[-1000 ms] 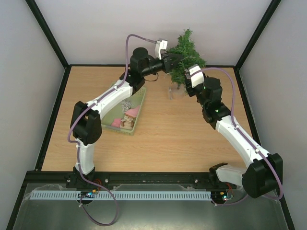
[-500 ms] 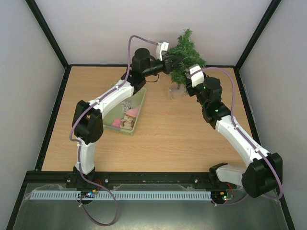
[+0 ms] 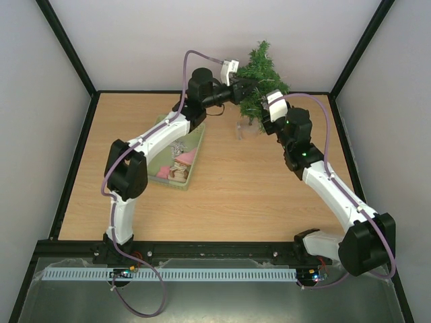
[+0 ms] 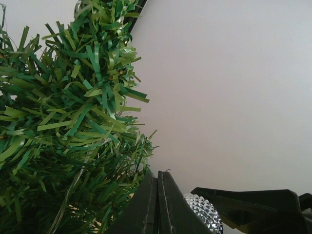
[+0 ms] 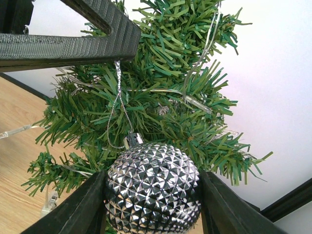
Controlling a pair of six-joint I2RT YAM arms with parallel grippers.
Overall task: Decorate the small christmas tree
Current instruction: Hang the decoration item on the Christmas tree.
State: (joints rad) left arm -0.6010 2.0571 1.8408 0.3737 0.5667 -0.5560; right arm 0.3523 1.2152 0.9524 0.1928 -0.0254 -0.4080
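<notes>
Okay, wooden tabletop [image 3: 222, 182], black-framed, plain pale walls [image 3: 202, 40]. The small christmas tree [image 3: 259, 77] stands at the far edge, right of centre. A pale green basket [image 3: 199, 141] of ornaments sits left of centre, partly under the left arm.

Left arm stretches far and right, wrist at the tree's left side. Left tool [image 4: 158, 175] is fully closed, pinching a thin silver thread [image 5: 118, 97] against the branches. Right arm reaches far from the near right corner, with the right tool [image 5: 152, 178] low at the tree's near side. Its fingers are half spread and clamp a faceted silver bauble [image 5: 153, 190] between them, and the thread runs up from the bauble's cap.

Versus a second ago, the left arm's elbow and wrist have edged slightly right toward the tree. The right arm, tree and basket are unchanged.
</notes>
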